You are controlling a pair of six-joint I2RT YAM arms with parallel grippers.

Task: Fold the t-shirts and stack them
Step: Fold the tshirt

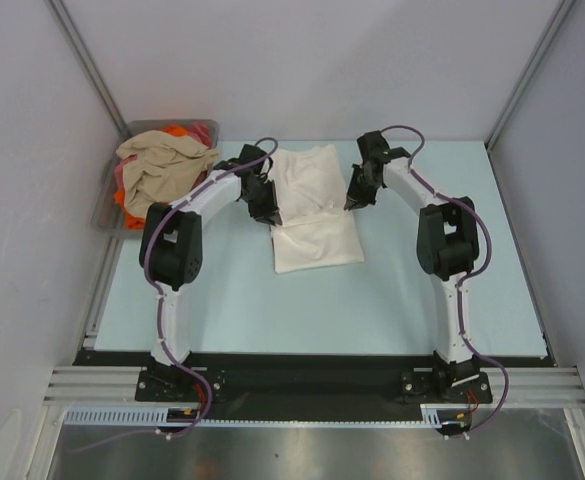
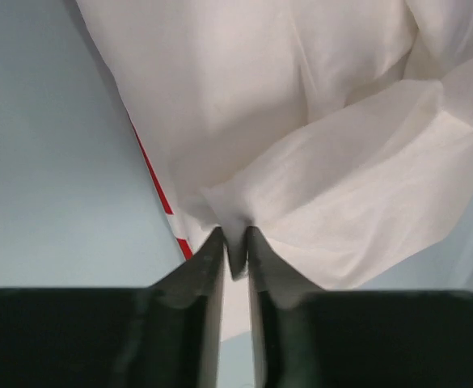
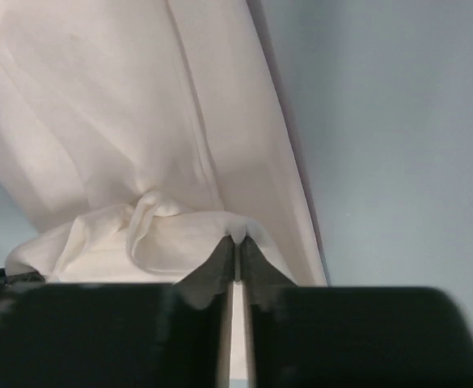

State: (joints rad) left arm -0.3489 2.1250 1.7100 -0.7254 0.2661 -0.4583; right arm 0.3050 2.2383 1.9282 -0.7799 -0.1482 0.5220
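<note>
A white t-shirt lies part-folded on the pale blue table, its near part doubled over. My left gripper is slightly open at its left edge; the left wrist view shows the cloth between the fingers, with a strip of red print beside it. My right gripper is shut on the shirt's right edge; the right wrist view shows a bunched fold pinched at the fingertips. A beige shirt lies heaped on orange and pink-red shirts in the tray.
A grey tray sits at the table's far left corner. Grey walls stand to the left, the right and behind. A black strip and metal rails run along the near edge by the arm bases.
</note>
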